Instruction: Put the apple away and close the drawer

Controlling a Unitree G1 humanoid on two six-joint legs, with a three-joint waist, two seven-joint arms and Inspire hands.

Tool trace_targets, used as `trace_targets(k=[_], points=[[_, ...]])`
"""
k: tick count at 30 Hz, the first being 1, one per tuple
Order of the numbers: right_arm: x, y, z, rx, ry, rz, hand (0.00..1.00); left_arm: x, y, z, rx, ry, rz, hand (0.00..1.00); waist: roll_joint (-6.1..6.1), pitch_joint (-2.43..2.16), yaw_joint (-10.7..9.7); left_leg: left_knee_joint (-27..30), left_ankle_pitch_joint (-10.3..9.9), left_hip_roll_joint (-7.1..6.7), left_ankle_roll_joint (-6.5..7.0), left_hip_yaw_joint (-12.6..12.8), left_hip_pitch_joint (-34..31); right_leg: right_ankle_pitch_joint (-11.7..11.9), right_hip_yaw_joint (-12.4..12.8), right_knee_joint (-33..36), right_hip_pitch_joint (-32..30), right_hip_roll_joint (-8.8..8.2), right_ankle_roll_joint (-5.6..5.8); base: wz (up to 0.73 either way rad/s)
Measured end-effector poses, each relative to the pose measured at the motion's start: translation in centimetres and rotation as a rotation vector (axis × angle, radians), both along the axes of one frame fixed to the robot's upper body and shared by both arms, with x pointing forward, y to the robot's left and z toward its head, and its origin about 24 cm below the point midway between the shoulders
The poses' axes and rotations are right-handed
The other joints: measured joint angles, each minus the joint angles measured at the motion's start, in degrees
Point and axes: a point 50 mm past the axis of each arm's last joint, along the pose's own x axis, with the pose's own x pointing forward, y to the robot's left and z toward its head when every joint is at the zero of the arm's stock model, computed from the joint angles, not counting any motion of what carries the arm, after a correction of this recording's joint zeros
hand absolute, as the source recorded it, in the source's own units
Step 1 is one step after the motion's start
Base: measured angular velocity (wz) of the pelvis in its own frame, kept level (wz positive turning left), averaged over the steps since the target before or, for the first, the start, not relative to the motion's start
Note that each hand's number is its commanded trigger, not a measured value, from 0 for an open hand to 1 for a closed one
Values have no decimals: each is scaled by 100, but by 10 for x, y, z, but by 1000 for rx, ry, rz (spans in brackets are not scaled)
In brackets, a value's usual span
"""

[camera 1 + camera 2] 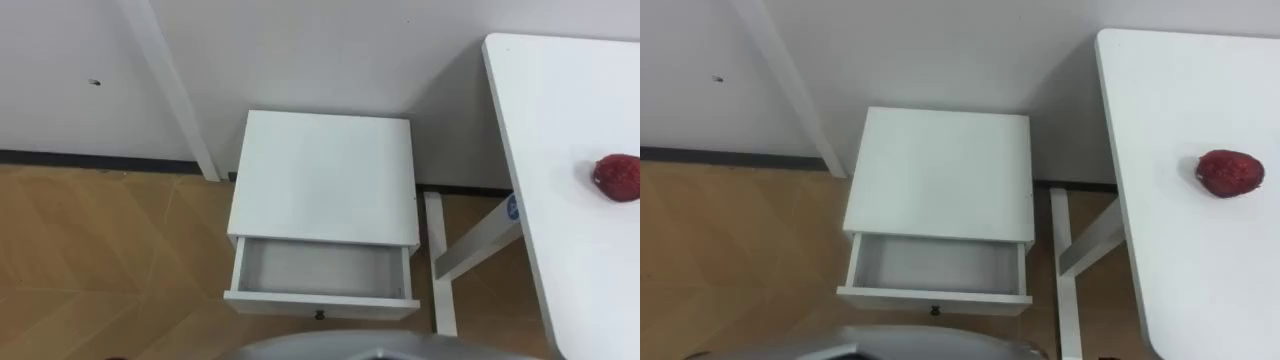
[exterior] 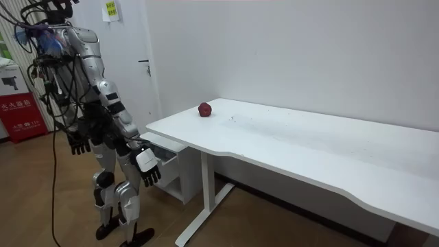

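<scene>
A dark red apple [image 1: 619, 177] lies on the white table [image 1: 560, 100] to my right, a little in from its left edge. In front of me a small white cabinet [image 1: 325, 175] stands against the wall. Its drawer [image 1: 320, 303] is pulled out and nothing lies inside. The room view has me standing upright before the cabinet, with the apple [image 2: 204, 109] near the table's far corner. My left hand [image 2: 81, 144] hangs at my side with relaxed fingers. My right hand [image 2: 149, 168] hangs low by the drawer, open and holding nothing.
The table's white leg and foot [image 1: 440, 270] stand just right of the cabinet. A white door frame [image 1: 170, 90] runs up the wall on the left. Wooden floor [image 1: 100, 260] spreads left of the cabinet. A red fire extinguisher box stands behind me.
</scene>
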Motion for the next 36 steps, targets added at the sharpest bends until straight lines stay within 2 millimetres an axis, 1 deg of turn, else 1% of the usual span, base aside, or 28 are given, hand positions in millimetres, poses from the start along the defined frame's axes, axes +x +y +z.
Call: trace_targets(k=[2, 4, 5, 6, 7, 8, 9, 10, 11, 12, 13, 14, 15, 16, 17, 19, 21, 22, 24, 26, 28, 29, 33, 35, 36], points=[[0, 0, 0, -2, -2, -8, 0, 2, 0, 0, 1, -4, -1, 0, -18, -2, 0, 2, 0, 0, 0, 0, -19, 0, 0, 0, -16, 0, 0, 0], [0, 1, 0, -2, -19, -74, 0, 5, 0, 0, 4, -10, -2, 0, -28, -6, 14, 43, 0, 2, 0, 21, -50, 0, 17, 1, -68, 1, 0, -4], [-1, 1, 0, -3, -24, -103, 0, 5, 0, 0, 5, -11, -2, 0, -43, 0, 13, 45, 0, 3, 0, 28, -47, 0, 18, 1, -66, 1, 0, -6], [-5, 1, 0, -5, -33, -186, 0, 5, 0, 0, 6, -12, -1, 0, -45, -2, 15, 38, 0, 8, 0, 57, -34, 0, 28, 1, -62, 3, 0, -9], [-6, 2, 0, -4, -58, -290, 0, 5, 1, 0, 7, -12, 0, 0, -43, -2, 19, 19, 0, 10, 0, 87, -22, 0, 85, 1, -63, 7, 0, -10], [-6, 1, 0, -2, -73, -352, 0, 5, 1, 0, 8, -11, 0, 0, -35, 0, 17, 11, 0, 10, 0, 104, -16, 0, 118, -4, -63, 10, 0, -15], [-8, 1, 0, 2, -106, -487, 0, 4, 1, 0, 9, -10, 5, 0, -2, -10, 8, 2, 0, 12, 0, 137, 5, 1, 140, -8, -63, 12, 0, -11], [-11, 0, 0, 4, -141, -632, 0, 3, 2, 0, 12, -13, 23, 0, -4, -8, -29, -17, 0, 12, 0, 141, 27, 1, 147, -8, -54, 14, 0, -8], [-13, 0, 0, 6, -158, -708, 0, 2, 3, 1, 15, -14, 36, 0, -8, -4, -48, -46, 0, 15, 0, 142, 47, 0, 160, -7, -50, 19, 0, -4], [-16, 0, 0, 9, -190, -850, 0, 1, 5, 1, 23, -20, 55, 0, 12, -16, -110, -78, -3, 22, -4, 155, 66, 0, 185, -6, -33, 25, 0, -5], [-19, -1, 1, 11, -230, -1010, 0, 1, 7, 2, 29, -28, 75, 0, 18, -12, -191, -74, -3, 25, -5, 167, 70, 0, 225, -6, -33, 30, 0, -5], [-21, -2, 1, 10, -252, -1100, 0, 0, 8, 2, 32, -29, 82, 0, 24, -11, -229, -69, -3, 25, -5, 171, 69, 0, 224, -5, -41, 30, 0, -7], [-23, -5, 2, 1, -299, -1277, 0, -1, 11, 3, 38, -34, 97, 0, 46, -10, -305, -67, -3, 28, -6, 198, 69, 0, 223, 3, -71, 33, 0, -15], [-21, -8, 3, -3, -345, -1416, 0, -6, 12, 4, 44, -30, 112, 0, 59, -11, -348, -73, -3, 34, -6, 258, 68, 0, 230, 2, -89, 37, -1, -20], [-21, -10, 3, -6, -366, -1481, 0, -6, 13, 4, 48, -31, 113, 0, 62, -12, -374, -74, -4, 39, -7, 290, 68, 0, 244, 3, -100, 39, -1, -22], [-19, -15, 5, -17, -436, -1718, 0, -5, 16, 5, 60, -42, 119, 0, 39, -25, -488, -70, -4, 42, -7, 361, 47, 1, 295, 31, -161, 41, -1, -18], [-18, -19, 6, -31, -466, -1825, 0, -2, 17, 6, 73, -54, 116, 0, 33, -27, -501, -69, -4, 43, -8, 410, 40, 2, 300, 40, -191, 41, -4, -15], [-16, -21, 7, -36, -479, -1876, 0, -1, 19, 6, 77, -64, 111, 0, -2, -35, -523, -85, -5, 43, -8, 422, 41, 3, 306, 65, -203, 41, -5, -9], [-11, -25, 9, -40, -497, -1929, 0, -2, 23, 8, 90, -62, 108, 0, -42, -41, -582, -90, -5, 51, -8, 442, 42, 2, 315, 130, -232, 42, -6, -2], [-3, -31, 12, -36, -531, -1961, 0, -4, 27, 9, 100, -59, 113, 0, -84, -40, -597, -88, -5, 51, -8, 462, 39, 2, 333, 129, -248, 42, -7, -7], [3, -40, 17, -43, -586, -2020, 0, -3, 33, 12, 117, -71, 120, 0, -164, -45, -643, -69, -5, 51, -8, 463, 24, 7, 311, 128, -255, 39, -14, 0], [5, -43, 18, -49, -597, -2032, 0, -3, 34, 12, 121, -75, 118, 0, -183, -45, -652, -67, -5, 52, -8, 464, 24, 7, 309, 130, -257, 39, -14, 0], [19, -71, 35, -108, -645, -2093, 0, -2, 36, 14, 128, -82, 114, 0, -267, -50, -675, -50, -5, 53, -8, 494, -49, 13, 316, 140, -339, 39, -23, -3], [28, -84, 45, -132, -683, -2098, 0, 0, 37, 14, 131, -91, 112, 0, -294, -57, -753, -45, -4, 53, -7, 497, -112, 14, 313, 143, -394, 39, -25, 0], [32, -94, 53, -142, -719, -2106, 0, 0, 37, 15, 134, -93, 110, 0, -305, -57, -786, -40, -4, 51, -6, 509, -141, 17, 314, 130, -413, 39, -29, 0]])
